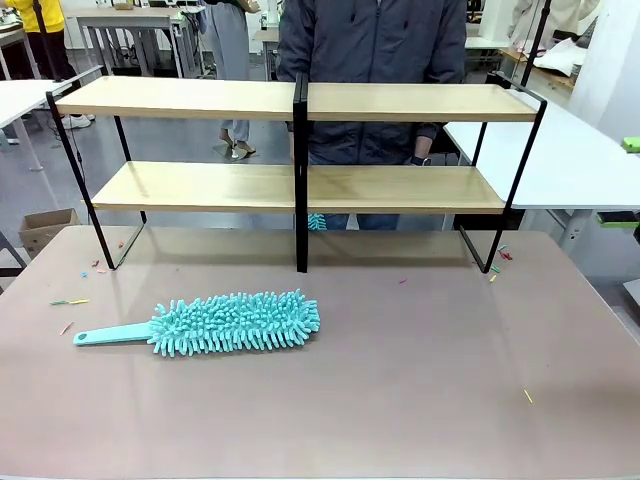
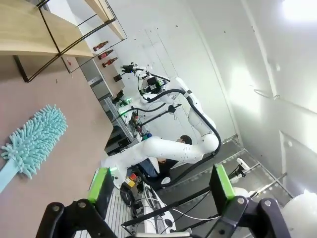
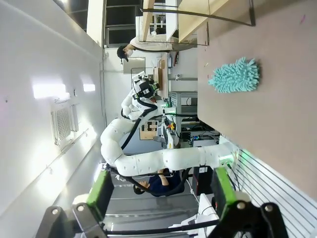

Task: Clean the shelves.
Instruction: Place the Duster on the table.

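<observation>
The shelves (image 1: 400,187) stand at the far side of the table, two light-wood boards on a black frame with a central upright; both boards look bare. They also show in the left wrist view, shelves (image 2: 25,25), and in the right wrist view, shelves (image 3: 198,20). A teal fluffy duster (image 1: 235,322) lies flat on the table in front of them, handle pointing left; the duster (image 2: 34,141) and duster (image 3: 235,75) show from both wrists. My left gripper (image 2: 161,183) is open and held in the air beside the table. My right gripper (image 3: 162,191) is open too, off the table's other side.
A person (image 1: 370,40) stands right behind the shelves, with a small teal fluffy tuft (image 1: 317,221) showing below the lower board. Small coloured scraps (image 1: 70,301) dot the brown table (image 1: 420,380). White tables flank it; a cardboard box (image 1: 45,228) sits on the floor at left.
</observation>
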You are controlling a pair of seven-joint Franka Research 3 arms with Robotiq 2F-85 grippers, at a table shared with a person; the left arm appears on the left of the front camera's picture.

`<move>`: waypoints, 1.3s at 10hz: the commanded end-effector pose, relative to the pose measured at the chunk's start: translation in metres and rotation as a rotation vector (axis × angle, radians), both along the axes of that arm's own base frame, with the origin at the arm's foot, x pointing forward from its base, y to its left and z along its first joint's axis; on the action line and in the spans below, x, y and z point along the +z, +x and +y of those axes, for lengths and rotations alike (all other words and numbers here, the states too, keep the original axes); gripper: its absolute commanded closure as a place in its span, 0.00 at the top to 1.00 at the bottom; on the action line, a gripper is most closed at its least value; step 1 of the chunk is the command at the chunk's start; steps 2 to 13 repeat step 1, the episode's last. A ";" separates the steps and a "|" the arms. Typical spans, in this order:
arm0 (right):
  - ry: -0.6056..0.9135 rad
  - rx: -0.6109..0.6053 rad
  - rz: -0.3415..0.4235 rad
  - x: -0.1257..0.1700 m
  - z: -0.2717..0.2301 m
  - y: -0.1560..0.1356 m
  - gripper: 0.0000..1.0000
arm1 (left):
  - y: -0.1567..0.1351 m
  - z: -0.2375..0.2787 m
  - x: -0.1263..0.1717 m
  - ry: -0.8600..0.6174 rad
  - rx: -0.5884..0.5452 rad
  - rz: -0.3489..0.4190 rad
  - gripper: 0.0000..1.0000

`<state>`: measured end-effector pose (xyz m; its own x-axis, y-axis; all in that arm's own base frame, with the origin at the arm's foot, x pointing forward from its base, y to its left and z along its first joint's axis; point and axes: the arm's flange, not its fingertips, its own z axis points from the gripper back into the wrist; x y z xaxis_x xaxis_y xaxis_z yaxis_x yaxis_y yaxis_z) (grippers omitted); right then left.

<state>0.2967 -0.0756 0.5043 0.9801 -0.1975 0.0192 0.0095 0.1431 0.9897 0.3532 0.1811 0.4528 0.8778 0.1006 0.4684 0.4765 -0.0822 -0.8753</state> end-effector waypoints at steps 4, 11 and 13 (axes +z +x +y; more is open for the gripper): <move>0.002 0.001 0.004 0.004 0.001 -0.001 1.00 | -0.001 0.002 0.001 0.005 -0.016 -0.016 1.00; 0.002 0.001 0.004 0.004 0.001 -0.001 1.00 | -0.001 0.002 0.001 0.005 -0.016 -0.016 1.00; 0.002 0.001 0.004 0.004 0.001 -0.001 1.00 | -0.001 0.002 0.001 0.005 -0.016 -0.016 1.00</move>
